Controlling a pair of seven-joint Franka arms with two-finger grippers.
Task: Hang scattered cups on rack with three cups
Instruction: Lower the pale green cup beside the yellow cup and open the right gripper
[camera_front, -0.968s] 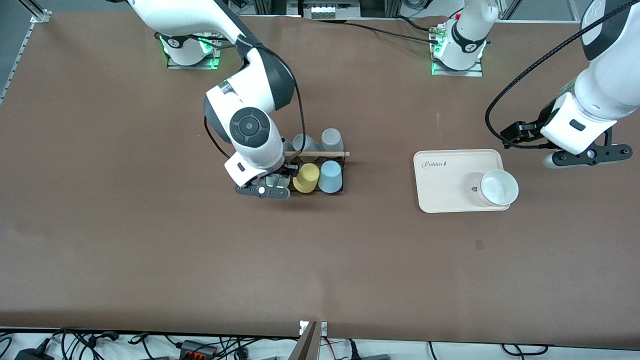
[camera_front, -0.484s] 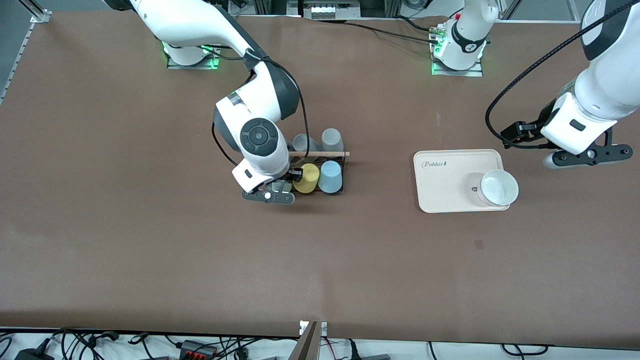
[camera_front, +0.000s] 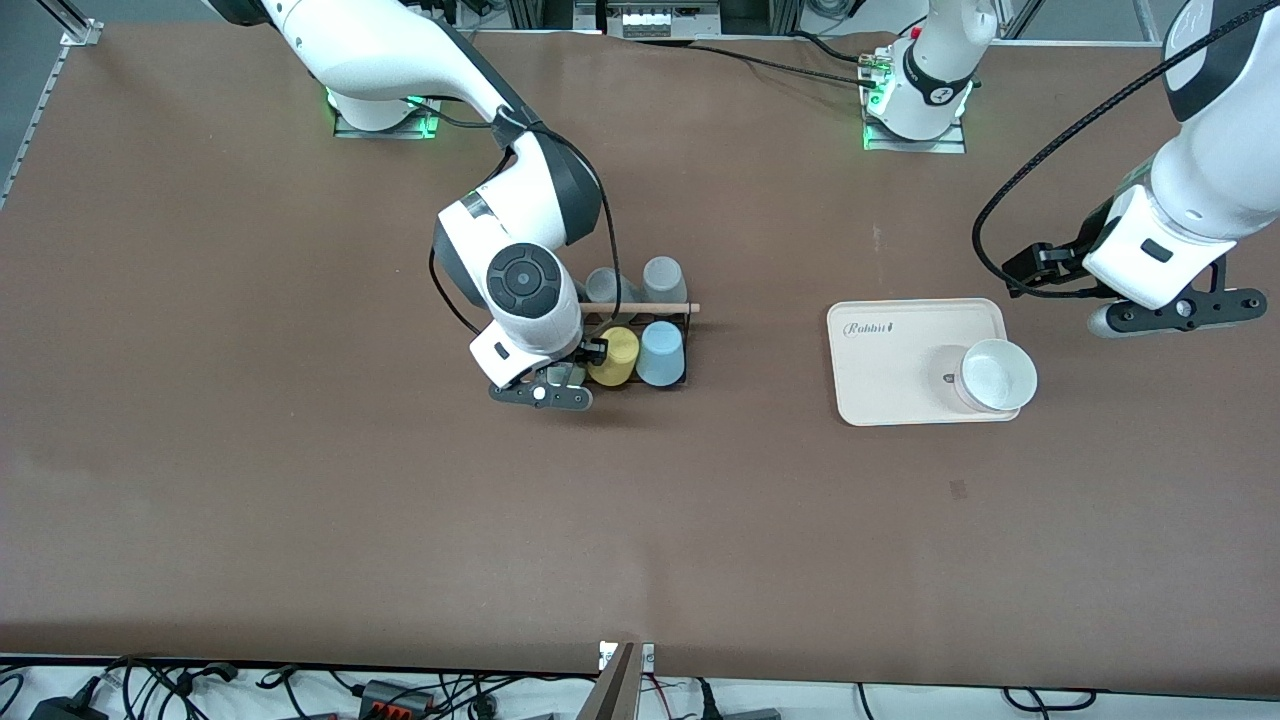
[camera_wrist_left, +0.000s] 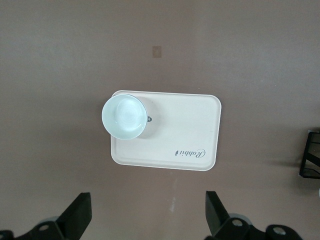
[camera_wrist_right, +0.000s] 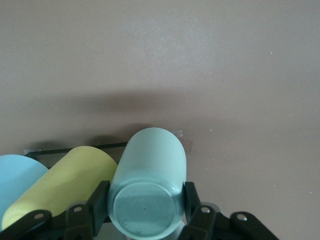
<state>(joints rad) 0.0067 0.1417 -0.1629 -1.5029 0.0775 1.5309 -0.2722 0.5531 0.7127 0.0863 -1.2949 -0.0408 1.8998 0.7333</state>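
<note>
Mint cup (camera_wrist_right: 148, 185) clamped in right gripper (camera_wrist_right: 145, 205) at rack (camera_front: 640, 345); left gripper (camera_wrist_left: 147, 220) agape above "Rabbit" tray (camera_front: 900, 345).

"Rabbit" on the cream tray (camera_front: 900, 400)

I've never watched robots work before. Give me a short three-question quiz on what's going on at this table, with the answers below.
1. True or false: the right gripper is shut on the mint green cup.
2. Which cup hangs on the rack directly beside the yellow cup? A) the light blue cup B) a red cup C) a black cup
3. Fill in: the white bowl sits on the cream ____.

Key:
1. True; it holds the cup at the rack's end, beside the yellow one.
2. A
3. tray. The left gripper waits open above the table near it.
</note>
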